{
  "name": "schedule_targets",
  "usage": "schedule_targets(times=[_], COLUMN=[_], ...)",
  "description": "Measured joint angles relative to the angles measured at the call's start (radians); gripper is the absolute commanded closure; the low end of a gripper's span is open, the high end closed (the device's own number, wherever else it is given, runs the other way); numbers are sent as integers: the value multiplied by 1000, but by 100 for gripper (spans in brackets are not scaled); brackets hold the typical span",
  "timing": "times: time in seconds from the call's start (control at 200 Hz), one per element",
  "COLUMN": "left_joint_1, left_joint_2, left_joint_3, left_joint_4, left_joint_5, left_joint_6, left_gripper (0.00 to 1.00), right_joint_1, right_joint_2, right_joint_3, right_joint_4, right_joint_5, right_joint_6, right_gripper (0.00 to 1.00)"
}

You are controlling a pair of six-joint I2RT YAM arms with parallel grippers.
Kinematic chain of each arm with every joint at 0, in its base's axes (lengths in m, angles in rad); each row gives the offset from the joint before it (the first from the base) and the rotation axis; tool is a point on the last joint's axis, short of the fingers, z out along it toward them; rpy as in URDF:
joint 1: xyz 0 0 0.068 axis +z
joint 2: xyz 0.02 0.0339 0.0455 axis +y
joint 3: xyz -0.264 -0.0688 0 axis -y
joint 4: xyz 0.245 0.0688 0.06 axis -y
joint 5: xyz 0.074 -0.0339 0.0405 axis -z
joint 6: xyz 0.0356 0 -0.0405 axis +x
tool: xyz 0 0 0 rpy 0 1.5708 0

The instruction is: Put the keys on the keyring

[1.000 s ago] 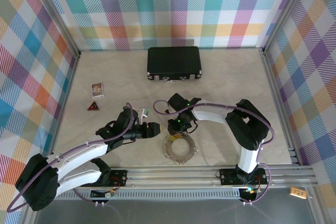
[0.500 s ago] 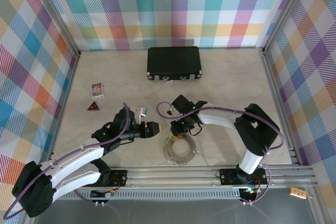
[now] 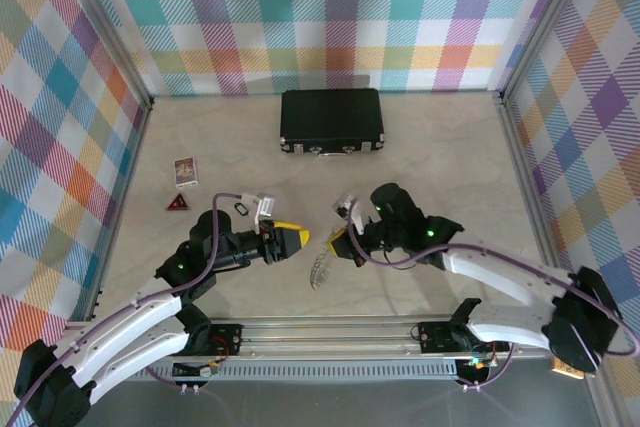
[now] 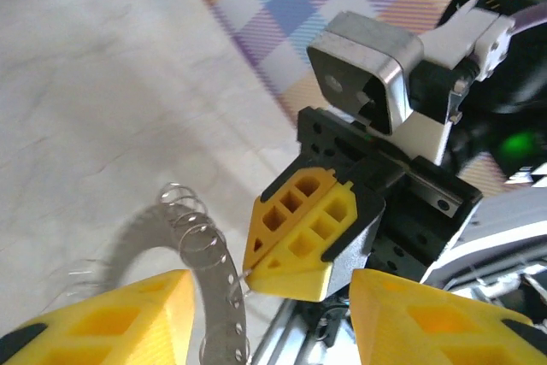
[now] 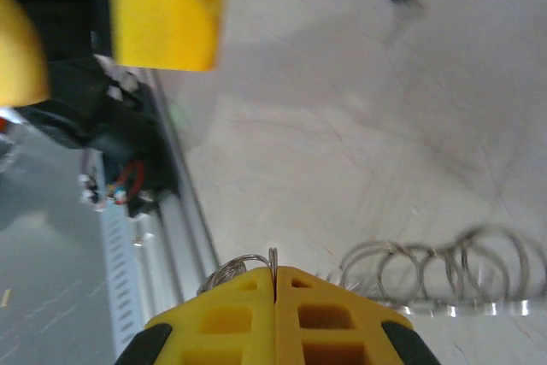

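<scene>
Top external: there is open tabletop (image 3: 440, 147) all round the work spot. The edges are the frame rail (image 3: 330, 327) on the near side and the plaid walls (image 3: 60, 127) on the other three sides. My left jaws and right jaws face each other mid-tabletop, near but apart. A springy wire coil dangles from the right jaws, close to the rail. The keyring (image 3: 241, 208) lies on the tabletop just beside my left wrist, apart from the wire coil. The black case (image 3: 331, 120) sits far centre with its lid shut, so its contents are hidden. A card (image 3: 185, 171) and a red triangle (image 3: 178, 203) lie at the left.

Left wrist: left jaws are released, yellow fingers (image 4: 111, 314) part open. The right jaws' fingers (image 4: 291, 241) ahead are clenched, with the wire coil hanging off their tip.

Right wrist: right jaws are clenched on a loop of the wire coil. The rest of the coil trails right over bare tabletop (image 5: 342, 126).
</scene>
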Motion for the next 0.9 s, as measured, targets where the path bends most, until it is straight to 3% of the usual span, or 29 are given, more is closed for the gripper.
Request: schedule_targets(times=[0.305, 0.575, 0.9], left_joint_1=[0, 0, -34], left_joint_2=[-30, -29, 5], left_joint_3=[25, 76, 123], left_joint_4=[133, 262, 281], left_joint_5=[146, 240, 263], left_joint_6=[-2, -50, -39], left_gripper=[69, 70, 73], right_joint_1=[0, 0, 0], right_joint_2=[-249, -263, -264], right_joint_3=[-77, -77, -77], right_joint_4=[212, 354, 455], right_joint_5=[-174, -248, -252], right_joint_6=[-13, 39, 74], right_gripper=[100, 100, 100])
